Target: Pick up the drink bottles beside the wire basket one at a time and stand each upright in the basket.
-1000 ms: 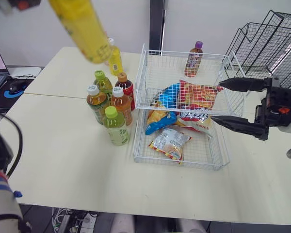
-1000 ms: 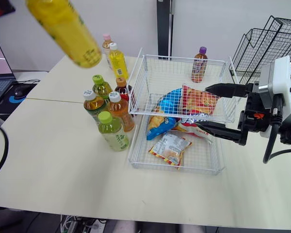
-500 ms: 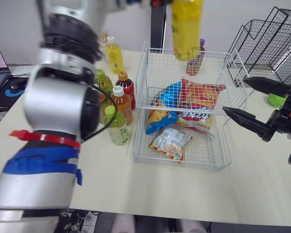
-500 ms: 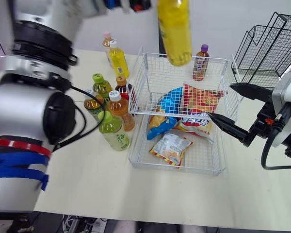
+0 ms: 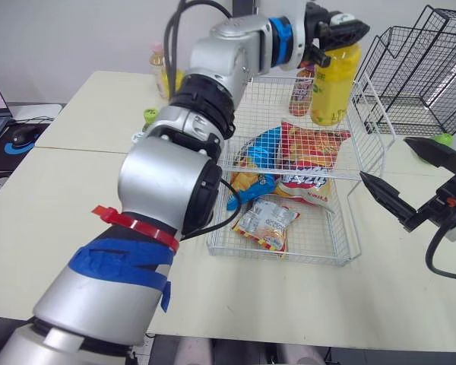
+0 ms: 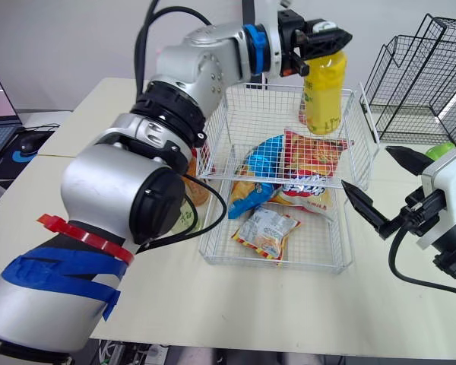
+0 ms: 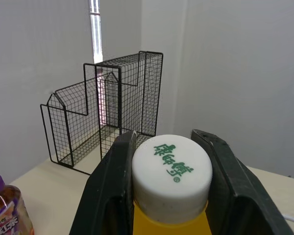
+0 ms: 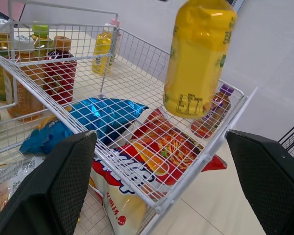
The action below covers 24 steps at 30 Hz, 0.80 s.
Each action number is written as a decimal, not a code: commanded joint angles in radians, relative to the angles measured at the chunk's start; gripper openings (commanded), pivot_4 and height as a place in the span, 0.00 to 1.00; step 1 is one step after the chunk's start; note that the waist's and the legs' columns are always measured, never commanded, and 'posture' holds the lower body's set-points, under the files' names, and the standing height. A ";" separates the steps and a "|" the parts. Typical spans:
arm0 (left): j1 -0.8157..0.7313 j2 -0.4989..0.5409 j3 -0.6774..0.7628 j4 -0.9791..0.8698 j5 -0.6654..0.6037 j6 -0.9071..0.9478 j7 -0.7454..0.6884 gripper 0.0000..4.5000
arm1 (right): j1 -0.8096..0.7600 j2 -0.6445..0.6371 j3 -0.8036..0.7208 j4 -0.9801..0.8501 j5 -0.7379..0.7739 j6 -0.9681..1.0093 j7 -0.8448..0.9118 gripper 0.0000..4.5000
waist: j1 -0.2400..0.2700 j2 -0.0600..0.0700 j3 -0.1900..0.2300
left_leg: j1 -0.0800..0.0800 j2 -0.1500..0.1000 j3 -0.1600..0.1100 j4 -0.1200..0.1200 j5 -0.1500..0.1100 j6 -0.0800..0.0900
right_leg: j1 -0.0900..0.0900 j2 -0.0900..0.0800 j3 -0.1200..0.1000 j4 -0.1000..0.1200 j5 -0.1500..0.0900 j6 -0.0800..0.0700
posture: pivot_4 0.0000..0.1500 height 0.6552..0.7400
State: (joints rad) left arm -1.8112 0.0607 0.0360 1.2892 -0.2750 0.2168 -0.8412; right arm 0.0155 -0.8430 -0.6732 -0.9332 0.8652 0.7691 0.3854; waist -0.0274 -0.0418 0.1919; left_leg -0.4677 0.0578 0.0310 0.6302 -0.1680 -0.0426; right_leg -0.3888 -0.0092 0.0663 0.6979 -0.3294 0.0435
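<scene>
Green Chinese characters, seemingly 康师傅, are being displayed on the white cap point(image 7: 171, 171) of the yellow bottle point(image 6: 324, 87). Large lettering resembling "JAZZ" is being shown on the red-and-white snack bag point(image 5: 302, 182). Dark print on the bottle's label is being left unread, too blurred.

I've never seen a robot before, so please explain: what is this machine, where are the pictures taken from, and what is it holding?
It's a two-armed humanoid robot. Two pictures come from cameras in its head, looking down at a table; two from its wrists. Its left end effector, two black fingers, grips the white cap of a yellow drink bottle hanging over a white wire basket holding snack bags. The right end effector is open beside the basket. More bottles stand on the other side.
</scene>
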 commanded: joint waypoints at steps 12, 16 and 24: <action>-0.056 -0.023 0.054 -0.008 0.080 -0.038 -0.002 0.57 | -0.067 -0.024 0.044 -0.033 0.042 -0.032 -0.093 1.00 | 0.000 0.002 -0.001 | 0.001 0.000 -0.001 0.000 0.002 -0.002 | 0.001 0.000 -0.001 0.001 0.000 0.000 | 1.00 0.69; -0.070 0.000 0.075 -0.017 0.078 -0.019 -0.040 0.85 | -0.085 -0.033 0.058 -0.021 0.046 -0.032 -0.100 1.00 | 0.000 0.002 -0.001 | 0.001 0.000 -0.001 0.000 0.002 -0.003 | 0.001 0.000 -0.001 0.001 0.000 0.000 | 1.00 0.69; -0.038 0.115 0.058 -0.098 0.084 0.038 -0.217 1.00 | -0.151 -0.066 0.106 0.015 0.045 -0.032 -0.102 1.00 | -0.004 0.004 -0.002 | 0.002 0.000 -0.002 0.000 0.002 -0.003 | 0.001 0.000 -0.001 0.004 0.000 0.000 | 1.00 0.69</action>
State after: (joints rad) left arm -1.8377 0.1501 0.0952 1.2556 -0.1936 0.2466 -1.0103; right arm -0.1154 -0.8938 -0.5586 -0.9224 0.9077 0.7520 0.2842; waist -0.0312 -0.0380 0.1900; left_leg -0.4661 0.0579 0.0292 0.6304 -0.1659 -0.0453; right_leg -0.3879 -0.0087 0.0649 0.7019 -0.3293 0.0433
